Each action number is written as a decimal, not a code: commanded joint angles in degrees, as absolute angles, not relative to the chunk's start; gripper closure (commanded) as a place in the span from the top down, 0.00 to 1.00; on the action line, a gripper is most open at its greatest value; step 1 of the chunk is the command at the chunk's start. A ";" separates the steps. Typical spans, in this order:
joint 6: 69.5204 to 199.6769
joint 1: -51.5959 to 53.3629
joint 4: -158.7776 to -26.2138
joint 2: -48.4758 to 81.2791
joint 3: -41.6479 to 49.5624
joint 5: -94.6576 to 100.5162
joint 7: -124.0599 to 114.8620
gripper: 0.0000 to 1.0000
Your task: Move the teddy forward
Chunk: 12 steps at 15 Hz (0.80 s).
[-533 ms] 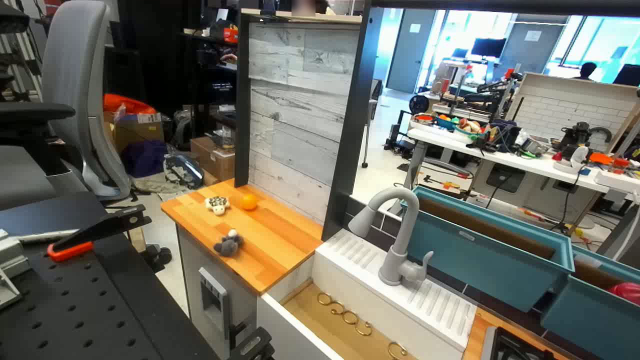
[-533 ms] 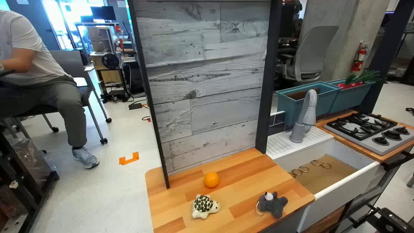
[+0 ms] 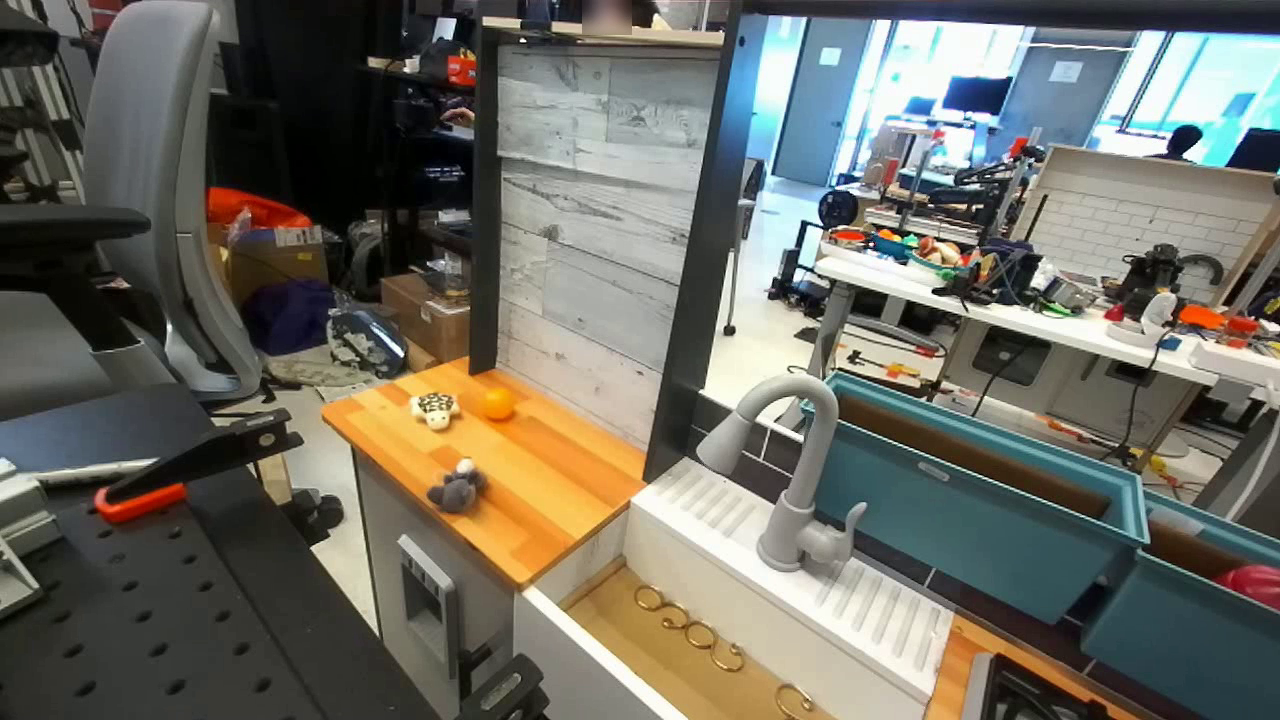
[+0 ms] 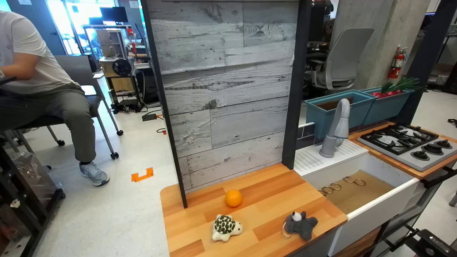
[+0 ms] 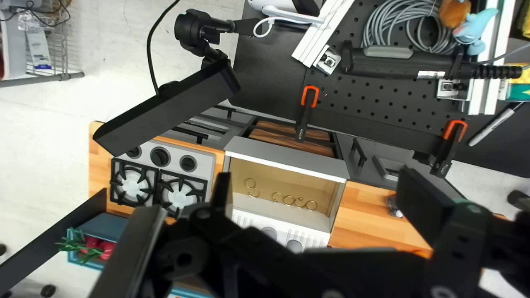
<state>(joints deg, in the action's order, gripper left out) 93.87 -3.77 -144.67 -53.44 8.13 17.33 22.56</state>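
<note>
The teddy, a small dark grey lumpy soft toy with a whitish tip, lies on the wooden counter near its front edge, towards the sink end. It shows in both exterior views, as the teddy (image 3: 458, 489) and the teddy (image 4: 302, 226). In the wrist view the teddy (image 5: 391, 205) is mostly hidden behind one gripper finger. My gripper (image 5: 316, 182) is open, its fingers wide apart with nothing between them. It looks down on the counter and sink from well above. The gripper is out of sight in both exterior views.
On the same counter are a toy turtle (image 4: 226, 227) and an orange ball (image 4: 233, 198). A plank-patterned wall panel (image 4: 228, 92) stands behind them. The sink (image 3: 600, 650) with gold rings and a grey faucet (image 3: 795, 480) adjoins the counter. A stove (image 4: 410, 142) lies beyond.
</note>
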 commanded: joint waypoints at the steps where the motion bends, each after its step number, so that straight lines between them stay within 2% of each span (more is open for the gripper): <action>1: 93.41 -2.27 -144.45 -53.53 9.03 18.08 21.66 1.00; 7: 93.41 -2.27 -144.45 -53.53 9.03 18.08 21.66 1.00; 12: 96.71 -0.39 -142.26 -42.36 3.07 17.44 12.44 1.00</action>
<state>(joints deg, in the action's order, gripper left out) 94.40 -2.22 -144.62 -50.57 6.50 17.33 18.14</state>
